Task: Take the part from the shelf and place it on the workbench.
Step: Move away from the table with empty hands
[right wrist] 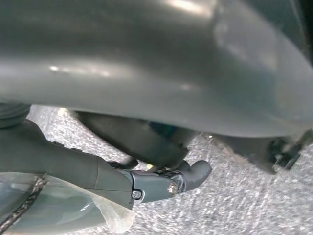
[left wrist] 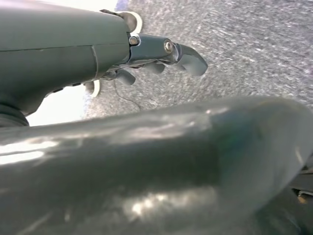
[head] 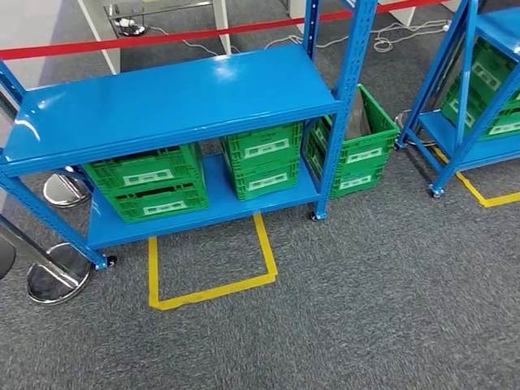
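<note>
In the head view a blue steel shelf (head: 171, 101) stands ahead, set at a slant, its glossy top board facing me. Its lower board carries four green crates (head: 147, 183) (head: 263, 158) in two stacks. My left hand (left wrist: 158, 56) hangs over grey carpet with the thumb straight and the fingers loosely curled, holding nothing. My right hand (right wrist: 162, 178) hangs the same way beside my body, nothing between thumb and fingers. A translucent plastic sheet (right wrist: 74, 213) with a dark cord lies along the wrist side of that hand. I cannot tell what it is.
A stack of two more green crates (head: 356, 146) sits on the floor by the shelf's right post. A second blue shelf (head: 478, 97) with crates stands at the right. Yellow tape (head: 211, 284) marks a square on the carpet. Chrome stanchion bases (head: 58, 272) and a red belt (head: 184, 35) border the left and back.
</note>
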Available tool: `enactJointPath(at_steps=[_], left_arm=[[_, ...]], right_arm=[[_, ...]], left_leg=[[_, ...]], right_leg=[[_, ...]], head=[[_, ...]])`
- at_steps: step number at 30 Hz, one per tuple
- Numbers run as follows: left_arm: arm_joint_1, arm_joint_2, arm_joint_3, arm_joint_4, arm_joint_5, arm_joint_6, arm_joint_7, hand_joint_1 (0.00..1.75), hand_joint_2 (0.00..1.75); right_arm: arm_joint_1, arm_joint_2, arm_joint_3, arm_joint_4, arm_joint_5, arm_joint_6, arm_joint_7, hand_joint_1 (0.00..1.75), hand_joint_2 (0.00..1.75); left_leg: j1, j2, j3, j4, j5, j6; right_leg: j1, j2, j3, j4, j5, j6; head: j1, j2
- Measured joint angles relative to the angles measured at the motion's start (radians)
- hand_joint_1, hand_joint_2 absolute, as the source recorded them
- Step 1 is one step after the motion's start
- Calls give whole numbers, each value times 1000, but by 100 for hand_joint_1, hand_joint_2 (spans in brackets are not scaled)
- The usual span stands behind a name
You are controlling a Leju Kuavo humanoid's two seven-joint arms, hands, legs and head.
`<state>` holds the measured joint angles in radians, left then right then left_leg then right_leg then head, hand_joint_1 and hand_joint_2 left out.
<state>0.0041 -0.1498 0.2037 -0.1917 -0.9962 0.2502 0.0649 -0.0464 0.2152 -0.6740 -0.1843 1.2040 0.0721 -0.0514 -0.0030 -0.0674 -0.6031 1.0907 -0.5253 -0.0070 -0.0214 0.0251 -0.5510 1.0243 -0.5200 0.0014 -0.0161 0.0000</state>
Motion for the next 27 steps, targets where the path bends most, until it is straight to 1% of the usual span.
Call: enactJointPath(at_steps=[1,2,3,4,5,6,7,8,9,10,11,12,13,14,15,16,17,18,19,20,21,22,23,24,25,26,27], left_arm=[[-2,-2,0,0,0,8,-2,0,0],[-3,-3,1,0,4,16,-5,0,0],[-4,-4,2,0,8,22,-7,0,0],[-2,-4,4,0,11,25,-9,0,0],[0,-5,5,0,12,26,-9,0,0],[2,-5,5,0,13,26,-9,0,0],[3,-4,6,0,13,27,-9,0,0],[2,-4,6,0,13,27,-9,0,0],[0,-4,6,0,13,27,-9,0,0],[-2,-4,6,0,13,27,-9,0,0],[-2,-4,6,0,13,27,-10,0,0],[-1,-4,7,0,13,27,-10,0,0],[1,-4,7,0,13,27,-10,0,0],[2,-4,7,0,13,28,-10,0,0],[2,-4,7,0,13,28,-10,0,0],[0,-5,8,0,14,28,-10,0,0],[-1,-6,8,0,14,28,-10,0,0],[-3,-7,8,0,14,28,-10,0,0],[-2,-7,8,0,14,28,-10,0,0],[-2,-7,8,0,14,27,-10,0,0],[-1,-7,8,0,13,25,-10,0,0],[-1,-8,9,0,11,23,-12,0,0],[-2,-8,9,0,8,20,-13,0,0],[-3,-8,9,0,5,18,-11,0,0],[-4,-8,9,0,2,17,-9,0,0],[-4,-8,9,0,0,18,-5,0,0],[-3,-8,9,0,-2,15,-3,0,0]], right_arm=[[1,0,0,0,3,1,3,0,0],[3,1,0,0,5,1,6,0,0],[5,1,0,0,6,1,9,0,0],[6,1,0,0,6,1,10,0,0],[6,1,0,0,6,1,10,0,0],[6,1,0,0,6,1,10,0,0],[6,1,0,0,6,1,10,0,0],[6,1,0,0,6,1,10,0,0],[6,2,0,0,6,1,10,0,0],[6,2,0,0,6,1,10,0,0],[5,2,0,0,6,1,10,0,0],[4,2,0,0,6,1,10,0,0],[1,2,0,0,6,1,10,0,0],[0,3,0,0,6,1,10,0,0],[-1,3,0,0,6,1,9,0,0],[-2,3,0,0,6,1,9,0,0],[-2,3,0,0,5,0,10,0,0],[-2,3,0,0,5,0,10,0,0],[-3,3,0,0,5,-1,11,0,0],[-3,3,0,-1,7,-1,11,0,0],[-4,3,0,-1,10,-1,13,0,0],[-4,3,0,-1,15,-2,16,0,0],[-4,3,0,-1,19,-3,19,0,0],[-3,3,0,0,22,-4,22,0,0],[-2,3,1,0,23,-6,23,0,0],[-1,3,1,0,23,-8,23,0,0],[0,3,1,0,23,-10,23,0,0]], left_leg=[[0,27,-26,57,-30,-4],[1,43,-59,125,-61,-7],[3,50,-87,184,-83,-9],[4,54,-102,215,-86,-10],[5,56,-99,208,-71,-9],[6,62,-77,163,-39,-7],[4,77,-42,95,-3,-2],[-1,101,-9,28,22,2],[-6,121,14,-21,36,7],[-11,135,26,-49,38,12],[-15,137,27,-56,34,15],[-15,126,27,-59,35,19],[-13,116,30,-65,37,24],[-10,106,33,-71,40,30],[-7,95,36,-77,44,36],[-4,84,39,-79,46,40],[-3,72,38,-80,47,43],[-3,59,38,-79,46,45],[-3,46,39,-79,46,45],[-3,33,41,-78,45,45],[-2,19,44,-78,43,44],[-1,5,47,-77,41,41],[-1,-7,47,-74,38,37],[-1,-20,44,-69,35,31],[-1,-30,39,-66,34,25],[1,-40,34,-63,35,19],[3,-51,30,-63,37,13]], right_leg=[[2,-14,2,0,-2,-4],[3,-30,3,-1,-4,-8],[5,-45,4,-1,-6,-10],[6,-59,5,0,-8,-11],[7,-72,8,0,-11,-11],[8,-83,11,0,-13,-10],[9,-94,15,-1,-16,-9],[11,-104,19,0,-20,-5],[14,-113,22,0,-23,-1],[16,-122,24,0,-27,4],[17,-132,27,-1,-29,9],[17,-142,31,-4,-30,14],[16,-140,33,-3,-34,20],[14,-121,29,9,-45,25],[13,-95,13,42,-64,29],[11,-63,-15,96,-91,33],[10,-41,-50,164,-120,35],[10,-32,-87,229,-141,37],[10,-29,-113,270,-146,39],[10,-28,-122,274,-129,40],[9,-25,-113,240,-96,40],[7,-15,-89,178,-52,40],[4,11,-63,113,-19,40],[0,35,-38,58,0,38],[-2,56,-23,25,6,35],[-2,68,-17,14,2,30],[0,60,-13,9,1,23]], head=[[-3,0],[-5,0],[-4,0],[-4,0],[-5,0],[-5,0],[-5,0],[-5,0],[-5,0],[-4,0],[-4,0],[-5,0],[-5,0],[-3,0],[-1,0],[2,0],[4,0],[5,0],[5,0],[5,0],[5,0],[5,0],[6,0],[6,0],[6,0],[6,0],[6,0]])
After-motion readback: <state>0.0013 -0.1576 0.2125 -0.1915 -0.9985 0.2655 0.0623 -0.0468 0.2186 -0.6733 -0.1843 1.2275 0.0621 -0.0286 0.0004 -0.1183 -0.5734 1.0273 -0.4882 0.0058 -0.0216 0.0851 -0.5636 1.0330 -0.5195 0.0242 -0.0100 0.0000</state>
